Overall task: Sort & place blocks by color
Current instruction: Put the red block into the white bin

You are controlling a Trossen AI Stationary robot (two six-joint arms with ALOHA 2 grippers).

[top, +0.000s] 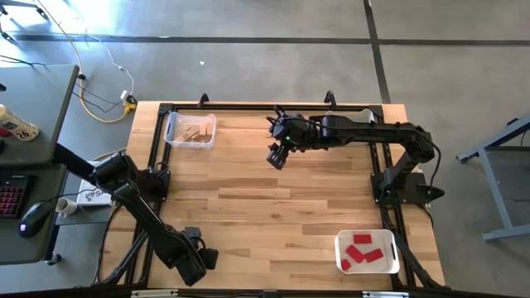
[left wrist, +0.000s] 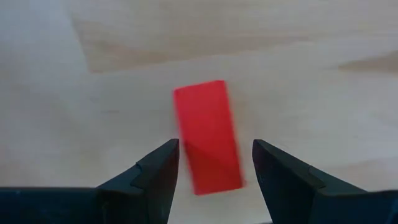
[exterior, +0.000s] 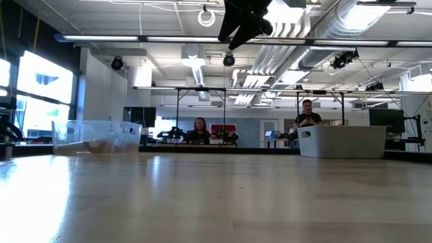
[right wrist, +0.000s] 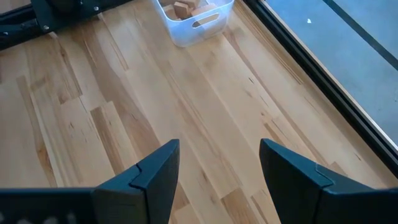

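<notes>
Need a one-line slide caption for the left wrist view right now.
Left gripper open above the wooden table, fingers either side of a red block lying flat.

Wooden table [top: 273, 199], red block [left wrist: 207, 135]

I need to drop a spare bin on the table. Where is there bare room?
The middle of the table is bare, between the bin of tan blocks and the bin of red blocks. Crowded: under the right gripper and by the left gripper, open over a red block.
</notes>
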